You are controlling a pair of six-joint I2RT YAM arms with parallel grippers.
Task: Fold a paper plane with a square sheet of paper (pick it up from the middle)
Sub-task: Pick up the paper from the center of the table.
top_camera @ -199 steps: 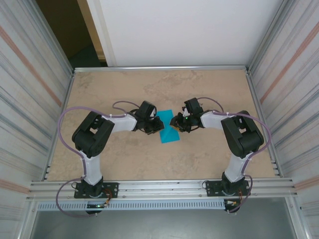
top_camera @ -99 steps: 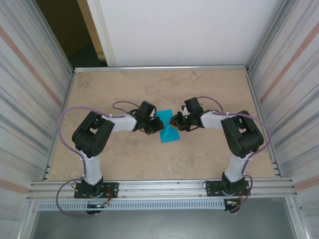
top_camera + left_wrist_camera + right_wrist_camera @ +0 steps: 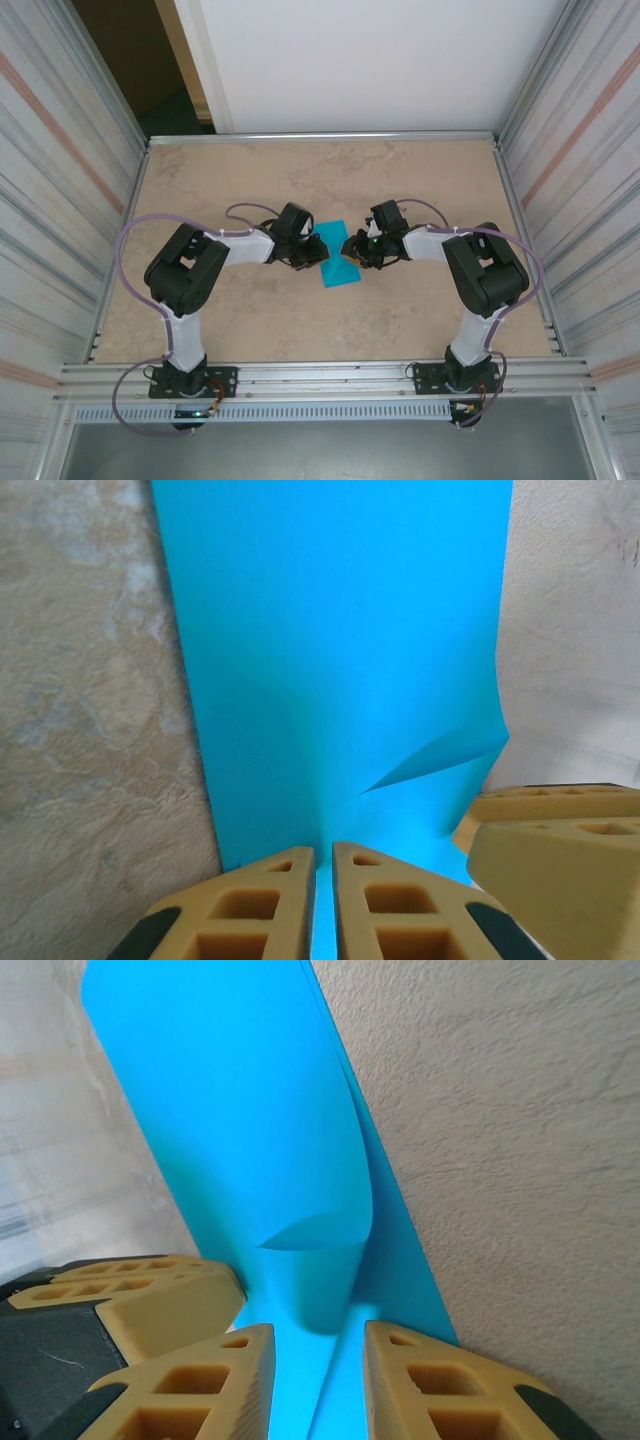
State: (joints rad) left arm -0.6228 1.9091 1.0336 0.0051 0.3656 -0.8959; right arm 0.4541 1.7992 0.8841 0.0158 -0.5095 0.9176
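The square sheet of paper [image 3: 335, 258] lies on the desk [image 3: 420, 180]. The left gripper [image 3: 323, 855] is slightly open over the paper. The right gripper [image 3: 318, 1335] is a bit open around a curled flap. A fold seems under way. Next, that flap needs pressing flat.

Overall light: bright and even from where I sit, diffuse and coming from overhead, with no hard glare.
Top view: the white wall [image 3: 380, 60] at 12 o'clock is nearly washed out; the doorway [image 3: 140, 60] at 11 o'clock falls to dark; the arms [image 3: 185, 270] drop only faint, soft shadows on the table [image 3: 250, 320].
Edge distortion: the side walls [image 3: 60, 200] at 3 and 9 o'clock splay outward, a wide-lens bend.
Left wrist view: the square sheet of paper [image 3: 330, 660] is saturated and flat-lit, with a soft shadow under its lifted corner at 4 o'clock.
Right wrist view: table grain is crisp at 2 o'clock; 9 o'clock is pale and smeared — I can't read it; shade pools inside the paper's curl near 6 o'clock.
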